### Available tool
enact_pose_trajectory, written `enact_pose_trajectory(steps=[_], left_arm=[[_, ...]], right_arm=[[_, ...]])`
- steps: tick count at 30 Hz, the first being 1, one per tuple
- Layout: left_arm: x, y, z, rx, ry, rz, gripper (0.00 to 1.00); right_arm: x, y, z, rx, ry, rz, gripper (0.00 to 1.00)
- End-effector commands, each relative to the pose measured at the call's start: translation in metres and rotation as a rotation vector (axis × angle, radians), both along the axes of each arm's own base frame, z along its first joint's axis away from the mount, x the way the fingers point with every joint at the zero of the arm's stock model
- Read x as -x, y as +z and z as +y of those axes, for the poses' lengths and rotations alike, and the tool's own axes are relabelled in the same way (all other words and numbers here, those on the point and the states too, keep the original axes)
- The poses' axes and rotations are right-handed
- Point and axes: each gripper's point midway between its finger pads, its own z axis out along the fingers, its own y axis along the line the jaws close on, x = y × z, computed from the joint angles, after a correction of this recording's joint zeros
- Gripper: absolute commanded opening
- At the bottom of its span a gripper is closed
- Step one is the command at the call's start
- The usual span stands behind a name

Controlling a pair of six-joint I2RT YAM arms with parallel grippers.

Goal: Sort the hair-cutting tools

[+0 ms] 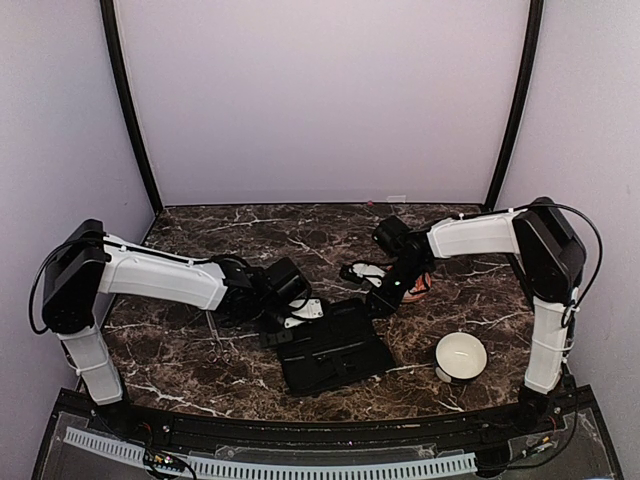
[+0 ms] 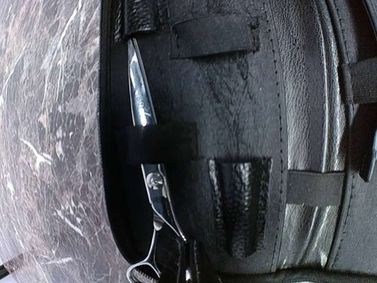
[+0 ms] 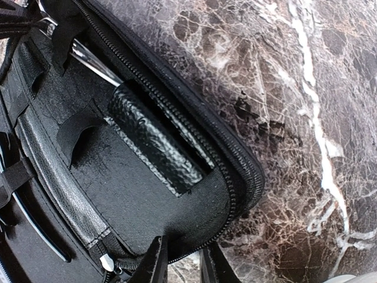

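left end effector [image 1: 292, 318]: fingers out of frame in its own wrist view, closed together, no hold visible. right end effector [image 3: 182, 253]: fingers slightly apart astride the zipped rim of the one flat black open case [image 1: 335, 348]; whether it pinches, cannot tell. one pair of silver metal scissors [image 2: 143, 106] in the case under a black elastic strap [image 2: 156, 143], loops cut off at the bottom; top view too small to show them. right wrist only: one silver blade [image 3: 88, 56] entering a textured sleeve [image 3: 156, 144], same pair unclear. one white bowl [image 1: 461, 357] on the dark marble table [image 1: 180, 375].
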Motion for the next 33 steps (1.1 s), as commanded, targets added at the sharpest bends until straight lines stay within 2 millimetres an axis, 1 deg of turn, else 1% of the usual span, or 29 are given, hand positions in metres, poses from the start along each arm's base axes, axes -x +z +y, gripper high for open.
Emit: enact_pose_trajectory(steps=[1,8,14,25,28,30,33], left_arm=[[-0.006,0.012,-0.020,0.055,-0.051,-0.027,0.00],[-0.006,0.011,-0.030,0.081,-0.099,-0.034,0.00],[-0.012,0.013,-0.043,0.115,-0.134,-0.064,0.00],[-0.021,0.002,-0.063,0.119,-0.156,-0.052,0.00],[-0.027,0.000,-0.063,0.097,-0.155,-0.074,0.00],[-0.033,-0.001,-0.059,0.071,-0.143,-0.106,0.00],[-0.038,0.004,-0.051,0.033,-0.102,-0.127,0.00]], right_arm=[[0.001,0.004,0.012,-0.035,0.022,0.009,0.18],[0.002,0.003,0.014,-0.033,0.027,0.012,0.18],[0.002,0.003,0.016,-0.038,0.031,0.015,0.18],[0.007,0.000,0.018,-0.037,0.044,0.024,0.18],[0.008,0.001,0.020,-0.037,0.048,0.024,0.18],[0.008,0.000,0.020,-0.034,0.050,0.024,0.18],[0.009,0.001,0.020,-0.033,0.052,0.024,0.18]])
